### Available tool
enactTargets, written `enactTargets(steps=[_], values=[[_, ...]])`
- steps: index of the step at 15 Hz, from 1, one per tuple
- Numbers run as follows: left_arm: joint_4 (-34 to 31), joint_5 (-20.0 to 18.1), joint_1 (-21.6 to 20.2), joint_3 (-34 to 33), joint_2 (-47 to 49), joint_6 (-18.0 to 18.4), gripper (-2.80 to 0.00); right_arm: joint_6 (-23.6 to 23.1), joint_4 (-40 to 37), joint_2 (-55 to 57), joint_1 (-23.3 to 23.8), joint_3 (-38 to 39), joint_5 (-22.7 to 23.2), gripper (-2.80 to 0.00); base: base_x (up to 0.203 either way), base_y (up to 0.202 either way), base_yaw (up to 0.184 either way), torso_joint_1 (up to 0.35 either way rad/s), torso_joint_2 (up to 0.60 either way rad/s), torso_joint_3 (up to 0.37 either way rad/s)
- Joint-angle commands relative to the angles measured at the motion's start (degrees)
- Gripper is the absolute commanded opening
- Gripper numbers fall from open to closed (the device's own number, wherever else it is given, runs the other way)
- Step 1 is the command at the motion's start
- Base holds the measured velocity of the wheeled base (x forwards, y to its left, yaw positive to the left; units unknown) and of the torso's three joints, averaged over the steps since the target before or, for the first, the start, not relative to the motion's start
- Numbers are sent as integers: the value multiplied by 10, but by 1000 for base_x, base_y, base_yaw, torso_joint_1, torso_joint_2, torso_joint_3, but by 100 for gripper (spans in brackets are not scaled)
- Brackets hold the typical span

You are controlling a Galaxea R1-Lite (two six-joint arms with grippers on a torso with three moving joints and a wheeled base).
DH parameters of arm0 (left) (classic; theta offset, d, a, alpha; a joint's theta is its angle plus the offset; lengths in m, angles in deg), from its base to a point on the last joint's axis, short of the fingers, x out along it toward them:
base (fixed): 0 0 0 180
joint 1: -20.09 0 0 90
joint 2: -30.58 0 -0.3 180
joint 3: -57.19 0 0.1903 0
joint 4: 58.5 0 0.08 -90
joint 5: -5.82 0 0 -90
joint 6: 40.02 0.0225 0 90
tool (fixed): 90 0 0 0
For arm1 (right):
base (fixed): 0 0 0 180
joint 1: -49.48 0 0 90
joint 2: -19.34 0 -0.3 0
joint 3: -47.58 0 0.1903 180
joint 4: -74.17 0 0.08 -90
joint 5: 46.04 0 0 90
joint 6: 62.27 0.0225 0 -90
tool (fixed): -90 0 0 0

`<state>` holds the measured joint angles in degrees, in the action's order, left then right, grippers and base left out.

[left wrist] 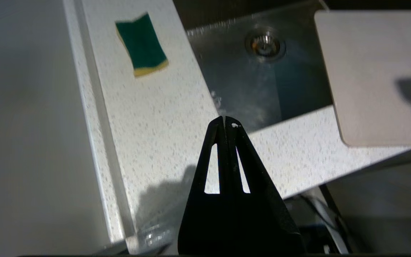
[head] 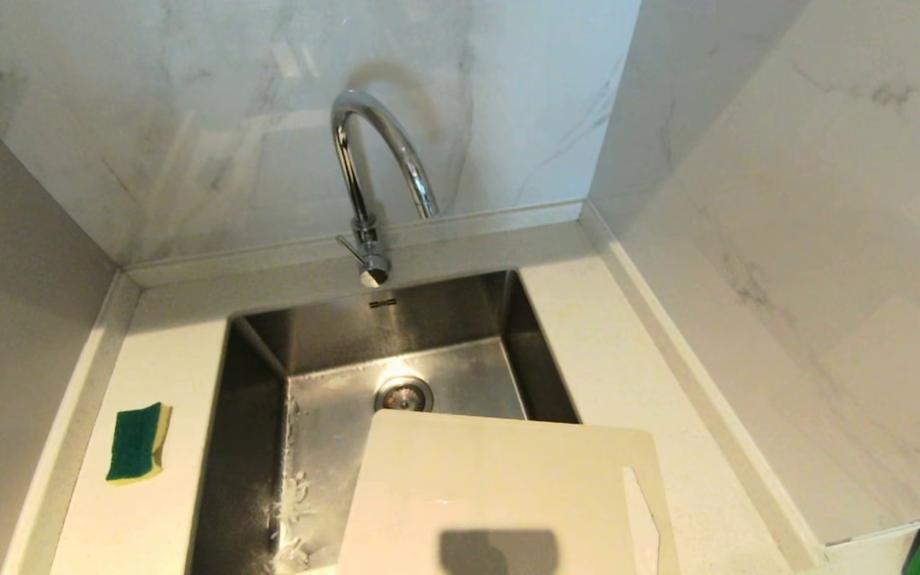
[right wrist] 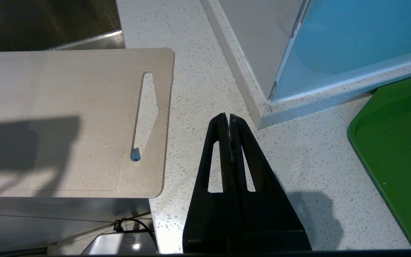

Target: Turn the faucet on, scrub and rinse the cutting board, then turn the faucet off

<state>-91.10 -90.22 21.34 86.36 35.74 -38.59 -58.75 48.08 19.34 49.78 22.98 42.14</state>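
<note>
Chrome faucet [head: 372,172] looks dry, so the first step is pending. Left tool [left wrist: 226,121] and right tool [right wrist: 227,119] are both clenched, empty. Cutting board [right wrist: 66,121] bridges the sink [head: 316,335], beside the right tool. Next (probably) the lever. Neither arm shows from the head.

Bare speckled counter [left wrist: 162,117] ahead of the closed left gripper [left wrist: 226,121], up to the sponge [left wrist: 142,44]; side wall [left wrist: 23,125] close alongside. Sink basin [head: 460,375] open beneath the faucet [head: 368,172], nearer part covered by the cutting board [head: 500,479]. Beside the closed right gripper [right wrist: 227,119], clear counter between board and green tray [right wrist: 398,150], wall corner [right wrist: 266,103] just ahead.
</note>
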Motion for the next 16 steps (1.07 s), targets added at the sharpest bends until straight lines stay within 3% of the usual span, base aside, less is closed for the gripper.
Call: enactTargets(steps=[1, 3, 7, 9, 12, 14, 16], values=[[30, 0, -1, -13, -48, -3, -280, 0, 0, 0, 0, 0, 0, -280, 0, 0, 0, 0, 0, 0], [46, 1, -1, -22, -48, -17, -280, 1, 0, 0, 0, 0, 0, -280, 0, 0, 0, 0, 0, 0], [67, 25, -1, -33, -48, -90, -280, 0, 0, 0, 0, 0, 0, -280, 0, 0, 0, 0, 0, 0], [67, 54, -2, -33, -48, -52, -280, 0, 0, 0, 0, 0, 0, -280, 0, 0, 0, 0, 0, 0], [97, 54, -2, -57, -48, 51, -280, 0, 0, 0, 0, 0, 0, -280, 0, 0, 0, 0, 0, 0], [93, 37, -2, -58, -48, 58, -280, 0, 0, 0, 0, 0, 0, -280, 0, 0, 0, 0, 0, 0], [93, 39, -2, -58, -48, 23, -280, 0, 0, 0, 0, 0, 0, -280, 0, 0, 0, 0, 0, 0]])
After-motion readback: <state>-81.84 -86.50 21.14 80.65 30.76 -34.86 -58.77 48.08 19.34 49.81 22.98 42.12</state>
